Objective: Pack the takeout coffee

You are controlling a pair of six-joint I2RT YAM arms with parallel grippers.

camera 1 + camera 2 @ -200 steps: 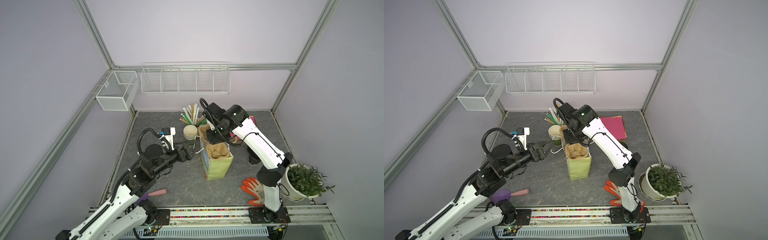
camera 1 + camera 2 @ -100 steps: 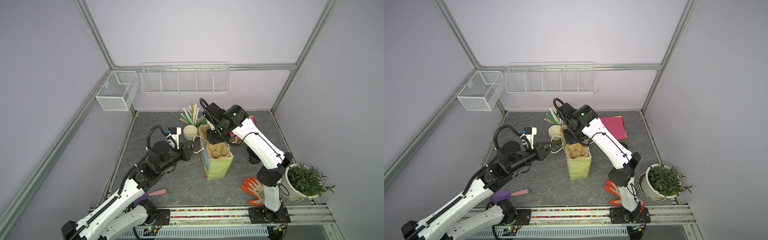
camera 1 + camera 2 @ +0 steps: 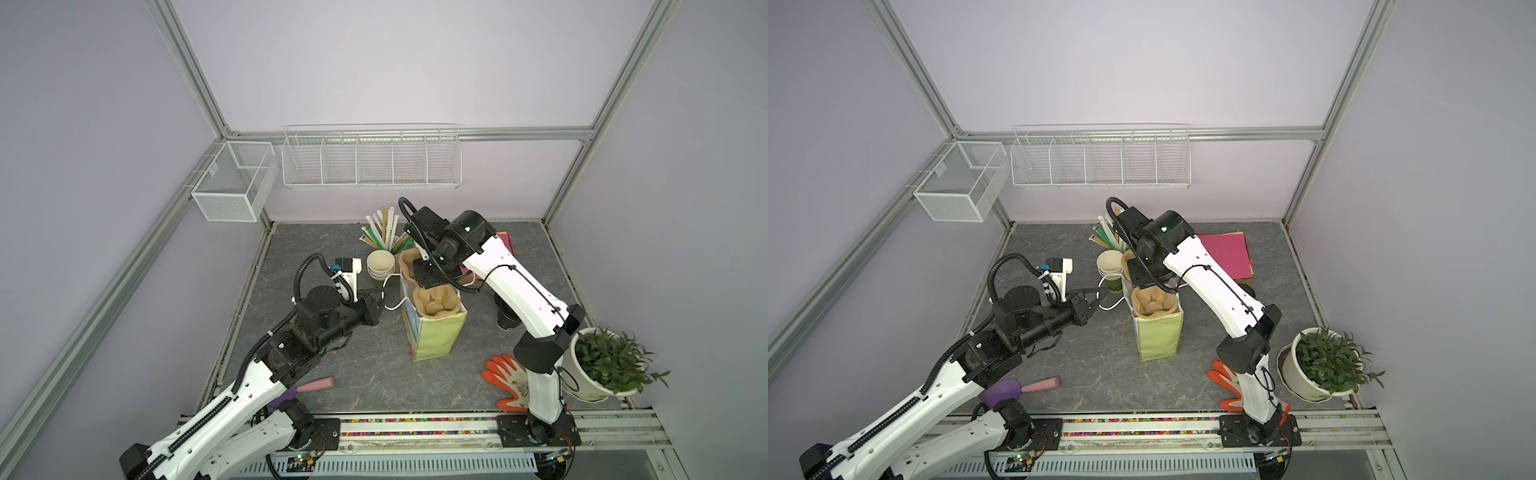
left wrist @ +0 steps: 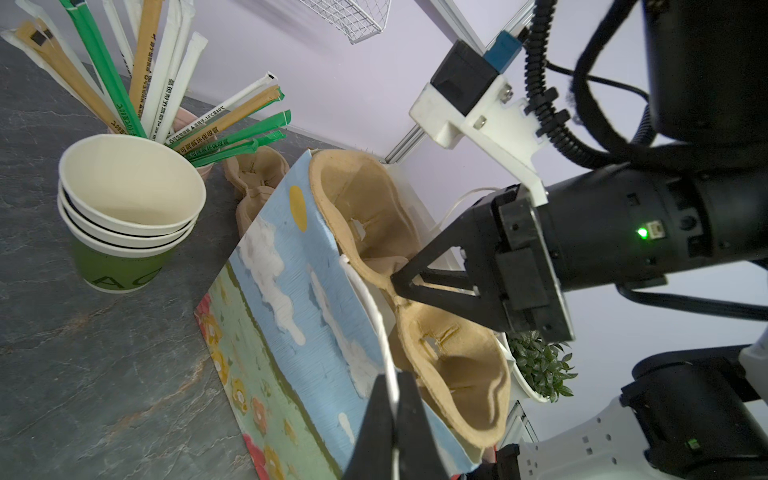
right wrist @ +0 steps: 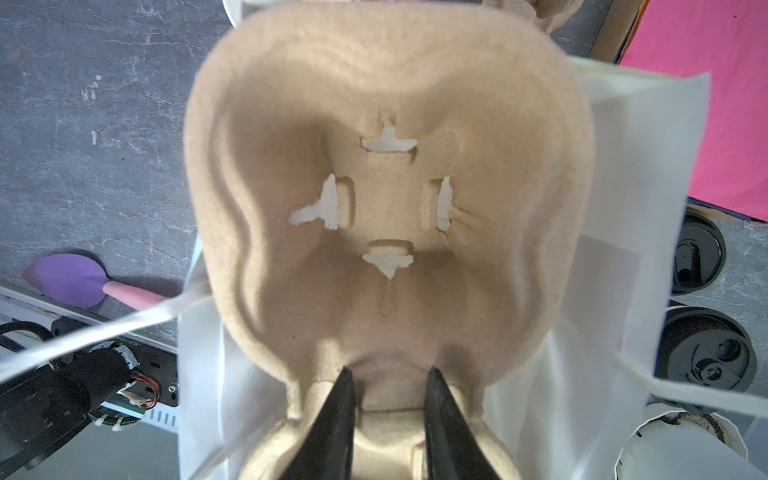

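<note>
- Two arms are bending toward the bag (image 3: 436, 336): left fingers (image 4: 376, 432) are clenching its handle (image 4: 380, 328).
- Pointing down, right fingers (image 5: 332, 424) are grasping the carrier (image 5: 386, 208).
- The takeout coffee (image 3: 508, 319) is sitting beside the bag.

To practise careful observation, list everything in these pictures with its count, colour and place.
paper bag: one, green with blue sky print, table centre, upright
pulp carrier: one, tan, in the bag's mouth
takeout coffees: two, black, lidded, right of bag
paper cups: three stacked, green, cream inside, behind-left of bag
wrapped straws: many, white, green, brown, back
paper sheets: stack, pink on top, back right
glove: one, orange, front right
potted plant: one, green in white pot, front right
scoop: one, purple, pink handle, front left
wire baskets: two, white, on walls
left claw: black, shut on white bag handle
right claw: black, shut on pulp carrier
</note>
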